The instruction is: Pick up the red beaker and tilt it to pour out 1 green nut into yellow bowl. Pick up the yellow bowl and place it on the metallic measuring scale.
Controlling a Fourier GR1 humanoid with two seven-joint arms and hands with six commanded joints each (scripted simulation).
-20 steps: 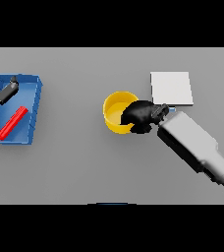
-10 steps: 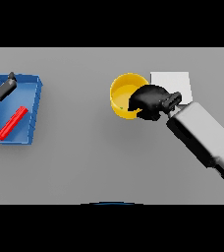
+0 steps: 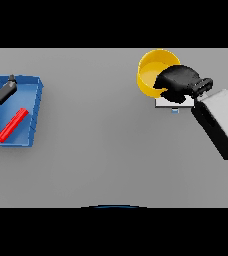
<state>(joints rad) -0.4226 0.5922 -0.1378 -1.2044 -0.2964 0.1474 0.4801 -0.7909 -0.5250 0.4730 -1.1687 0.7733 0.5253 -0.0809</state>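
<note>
The yellow bowl [image 3: 152, 70] is held up at the back right, and my right hand [image 3: 178, 82] is shut on its near right rim. Hand and bowl hang over the metallic measuring scale [image 3: 173, 103], which they mostly hide; only its near edge shows. The red beaker [image 3: 12, 125] lies on its side in the blue tray [image 3: 36, 100] at the far left. My left hand [image 3: 3, 91] shows at the left edge over the tray's far corner, fingers straight, apart from the beaker. No green nut can be made out.
The blue tray is the only other item on the grey table [image 3: 101, 140]. My right forearm [image 3: 221, 125] runs from the right edge up to the bowl.
My right hand has carried the yellow bowl up and to the right, from beside the scale to over it. The scale is now mostly covered. The left hand and beaker have not visibly moved.
</note>
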